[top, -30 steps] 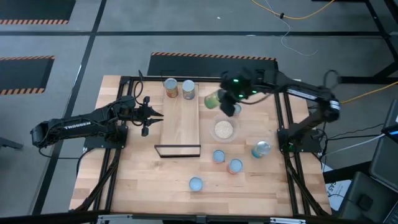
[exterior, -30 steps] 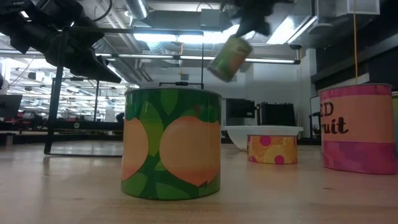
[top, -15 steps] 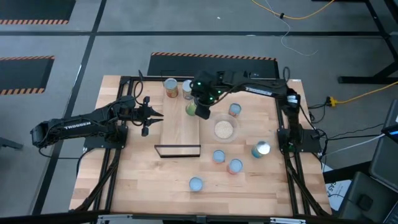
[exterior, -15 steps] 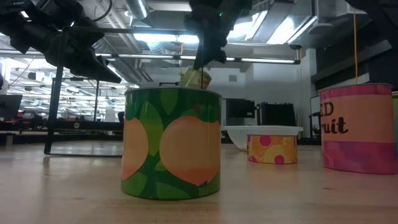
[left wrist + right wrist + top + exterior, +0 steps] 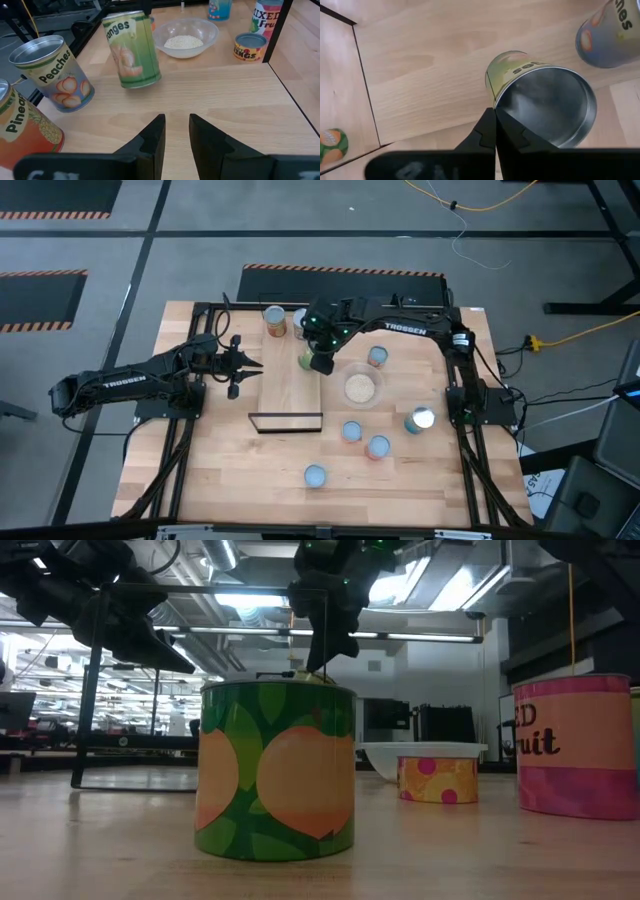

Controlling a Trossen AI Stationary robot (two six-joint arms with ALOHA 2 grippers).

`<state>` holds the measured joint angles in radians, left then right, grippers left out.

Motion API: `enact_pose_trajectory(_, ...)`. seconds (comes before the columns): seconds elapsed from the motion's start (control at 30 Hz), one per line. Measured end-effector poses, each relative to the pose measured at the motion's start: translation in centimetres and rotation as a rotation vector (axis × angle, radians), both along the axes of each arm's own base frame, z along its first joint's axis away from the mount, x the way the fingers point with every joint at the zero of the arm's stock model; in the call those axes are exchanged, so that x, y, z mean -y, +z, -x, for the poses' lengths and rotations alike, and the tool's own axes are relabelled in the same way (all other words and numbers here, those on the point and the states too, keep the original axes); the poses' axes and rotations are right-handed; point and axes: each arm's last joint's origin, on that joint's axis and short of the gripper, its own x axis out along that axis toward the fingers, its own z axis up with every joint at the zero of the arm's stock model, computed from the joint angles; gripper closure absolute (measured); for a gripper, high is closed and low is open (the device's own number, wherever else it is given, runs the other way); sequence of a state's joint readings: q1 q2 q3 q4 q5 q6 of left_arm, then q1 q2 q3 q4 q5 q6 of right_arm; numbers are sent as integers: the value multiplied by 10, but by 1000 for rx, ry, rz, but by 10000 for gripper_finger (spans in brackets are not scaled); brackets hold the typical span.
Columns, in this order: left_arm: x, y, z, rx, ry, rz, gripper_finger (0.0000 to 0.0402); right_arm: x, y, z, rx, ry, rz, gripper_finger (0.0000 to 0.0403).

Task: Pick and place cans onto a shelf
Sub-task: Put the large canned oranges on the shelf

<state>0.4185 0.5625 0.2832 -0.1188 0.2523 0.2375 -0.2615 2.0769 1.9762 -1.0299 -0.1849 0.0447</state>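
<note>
A green "Oranges" can [image 5: 132, 50] stands tilted over the right edge of the shelf [image 5: 291, 380], a light-wood board. My right gripper [image 5: 320, 363] is shut on its top. I cannot tell whether the can's bottom edge [image 5: 145, 82] touches the board. A "Peaches" can [image 5: 50, 70] and an orange pineapple can [image 5: 274, 320] stand upright on the shelf's far end. My left gripper [image 5: 175, 132] hovers open at the shelf's left side with nothing between its fingers. My right gripper pinches the raised rim [image 5: 495, 102] of the green can's silver top between its two fingers. The fingers slant down from above and from the table's right. The can hangs tilted below them, its lower end at the shelf board.
A clear bowl [image 5: 360, 388] with pale contents sits right of the shelf. Loose cans stand on the table: a blue-topped one [image 5: 377, 356] by the bowl, a silver-topped one [image 5: 420, 418] at the right, and three nearer ones [image 5: 351, 430], [image 5: 378, 446], [image 5: 315, 474]. A black frame [image 5: 286, 422] closes the shelf's near end.
My right gripper has carried the green can down and toward the table's left, from above the bowl's far side to the shelf's right edge. The can, strongly tipped in the air before, now hangs nearer upright and low over the board.
</note>
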Motion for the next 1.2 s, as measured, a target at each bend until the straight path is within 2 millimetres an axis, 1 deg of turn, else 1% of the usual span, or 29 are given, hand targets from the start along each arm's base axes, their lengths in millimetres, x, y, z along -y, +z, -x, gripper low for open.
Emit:
enact_pose_trajectory(0.27,0,0,0,-1,0,0,321,1,-7,-5,3,2,1,402)
enact_pose_trajectory(0.57,0,0,0,-1,0,0,321,1,-6,-6,15,2,4,378)
enact_pose_trajectory(1.1,0,0,0,0,0,0,321,2,-5,-9,50,3,14,374)
enact_pose_trajectory(1.2,0,0,0,-1,-1,0,321,2,-4,-6,31,45,30,374)
